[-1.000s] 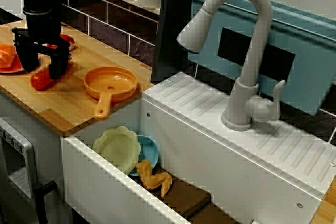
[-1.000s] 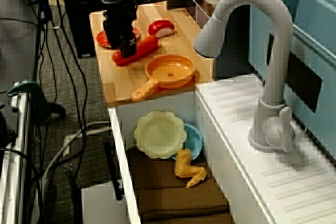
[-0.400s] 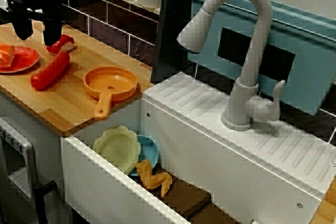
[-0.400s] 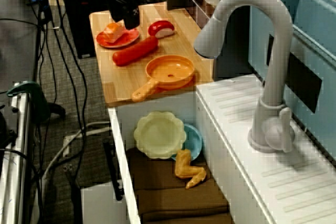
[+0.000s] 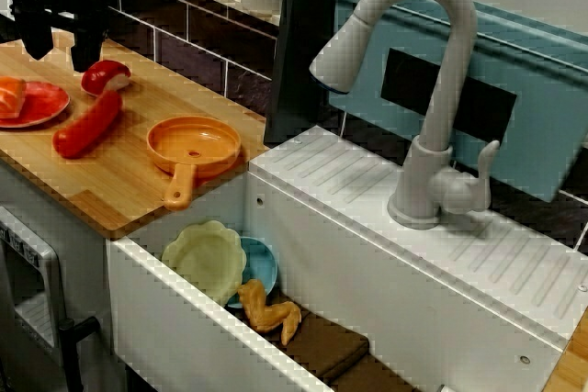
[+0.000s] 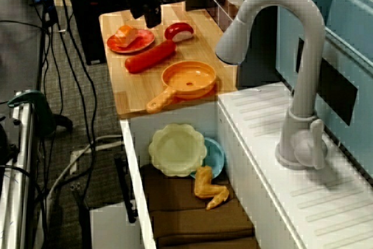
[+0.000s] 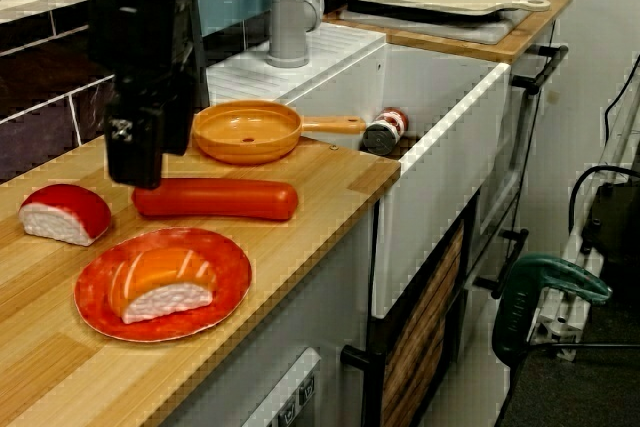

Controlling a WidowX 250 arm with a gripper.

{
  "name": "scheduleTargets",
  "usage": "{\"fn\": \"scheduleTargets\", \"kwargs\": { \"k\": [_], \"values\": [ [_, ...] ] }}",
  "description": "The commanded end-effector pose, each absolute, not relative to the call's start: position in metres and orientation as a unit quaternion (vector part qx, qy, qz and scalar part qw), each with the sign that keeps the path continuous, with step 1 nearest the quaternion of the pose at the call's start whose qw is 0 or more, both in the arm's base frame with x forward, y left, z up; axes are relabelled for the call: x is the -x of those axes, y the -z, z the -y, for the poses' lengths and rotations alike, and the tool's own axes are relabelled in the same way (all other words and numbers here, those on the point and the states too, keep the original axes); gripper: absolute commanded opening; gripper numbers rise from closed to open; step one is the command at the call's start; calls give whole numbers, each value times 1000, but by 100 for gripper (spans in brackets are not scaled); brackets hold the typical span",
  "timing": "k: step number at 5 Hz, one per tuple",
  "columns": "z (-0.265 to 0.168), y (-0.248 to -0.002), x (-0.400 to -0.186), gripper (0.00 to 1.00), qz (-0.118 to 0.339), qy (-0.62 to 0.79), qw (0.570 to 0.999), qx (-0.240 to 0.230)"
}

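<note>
plate (image 5: 43,106) with orange food: left on table (image 5: 119,181) | gripper (image 5: 61,52): above table, jaws apart, empty | sausage (image 5: 89,124): flat on table, near gripper, not touched | red-white food piece (image 5: 106,77): just beside sausage | pan (image 5: 193,144): right of sausage

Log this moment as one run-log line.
gripper open, empty, above counter | below: red sausage lying flat, red sushi piece | nearby: salmon sushi on red plate, orange pan

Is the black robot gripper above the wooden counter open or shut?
Open: the black robot gripper has its two fingers apart, background showing between them, nothing held.
</note>
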State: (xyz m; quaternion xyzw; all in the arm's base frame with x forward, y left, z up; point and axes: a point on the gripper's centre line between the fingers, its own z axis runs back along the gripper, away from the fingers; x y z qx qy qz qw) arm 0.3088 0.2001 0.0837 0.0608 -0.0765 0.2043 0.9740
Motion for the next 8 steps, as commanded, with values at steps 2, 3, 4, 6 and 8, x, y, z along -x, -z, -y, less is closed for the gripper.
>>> {"fn": "scheduleTargets", "kwargs": {
  "k": [2, 3, 4, 6, 8],
  "values": [
    [-234, -105, -339, 100, 103, -101, 988, -52],
    [-238, -105, -350, 100, 96, -66, 992, -39],
    [-242, -104, -358, 100, 102, -67, 992, -39],
    [-232, -94, -368, 100, 98, -122, 987, -20],
    [-225, -91, -377, 100, 93, -138, 986, -14]
  ]
}}
